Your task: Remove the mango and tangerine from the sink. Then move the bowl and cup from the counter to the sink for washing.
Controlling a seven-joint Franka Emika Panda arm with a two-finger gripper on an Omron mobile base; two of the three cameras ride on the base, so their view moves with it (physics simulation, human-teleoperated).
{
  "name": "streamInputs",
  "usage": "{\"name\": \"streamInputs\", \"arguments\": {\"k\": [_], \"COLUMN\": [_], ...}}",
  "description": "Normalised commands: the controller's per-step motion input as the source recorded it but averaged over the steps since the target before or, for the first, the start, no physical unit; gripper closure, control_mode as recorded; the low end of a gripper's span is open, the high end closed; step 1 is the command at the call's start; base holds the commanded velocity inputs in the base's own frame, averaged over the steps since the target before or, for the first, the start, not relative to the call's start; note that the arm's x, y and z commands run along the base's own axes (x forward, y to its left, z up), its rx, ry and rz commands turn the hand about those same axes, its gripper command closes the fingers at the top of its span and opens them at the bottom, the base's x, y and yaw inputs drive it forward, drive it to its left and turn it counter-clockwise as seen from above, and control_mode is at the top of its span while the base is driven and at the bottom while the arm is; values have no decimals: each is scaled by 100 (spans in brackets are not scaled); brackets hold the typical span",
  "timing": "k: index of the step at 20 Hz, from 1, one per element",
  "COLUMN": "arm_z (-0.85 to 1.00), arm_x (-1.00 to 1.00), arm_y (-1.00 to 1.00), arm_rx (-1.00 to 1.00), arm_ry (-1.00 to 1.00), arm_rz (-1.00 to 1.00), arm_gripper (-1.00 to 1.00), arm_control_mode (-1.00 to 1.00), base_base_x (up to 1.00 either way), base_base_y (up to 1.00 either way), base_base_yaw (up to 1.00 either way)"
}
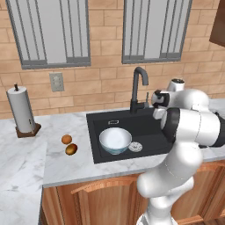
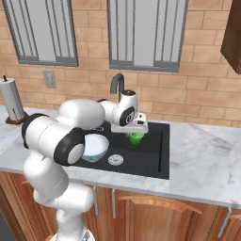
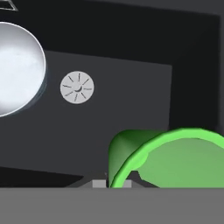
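My gripper is shut on the rim of a bright green cup, which hangs above the black sink. In the hand view the cup sits close at the bottom right, its mouth toward the camera. The pale bluish-white bowl rests in the left half of the sink, beside the silver drain. Left of the basin, the tangerine and the mango lie side by side on the marble counter.
The black gooseneck tap rises behind the sink, close to my hand. A paper towel roll stands at the far left of the counter. Bare marble stretches to the right of the basin. Brick wall and windows are behind.
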Motion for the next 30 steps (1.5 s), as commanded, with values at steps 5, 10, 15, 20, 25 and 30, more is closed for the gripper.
{"name": "streamInputs", "arguments": {"k": [5, 10, 15, 20, 25, 30], "arm_z": [-25, -23, -22, -20, -23, -23], "arm_x": [14, 12, 10, 11, 15, 14], "arm_y": [0, 0, 0, 0, 0, 0], "arm_rx": [0, 0, 0, 0, 0, 0], "arm_ry": [0, 2, 0, 0, 0, 0], "arm_rz": [1, 0, 0, 0, 0, 0], "arm_gripper": [100, 100, 100, 100, 100, 100], "arm_control_mode": [-100, -100, -100, -100, -100, -100], "base_base_x": [0, 0, 0, 0, 0, 0], "base_base_y": [0, 0, 0, 0, 0, 0], "base_base_yaw": [0, 0, 0, 0, 0, 0]}}
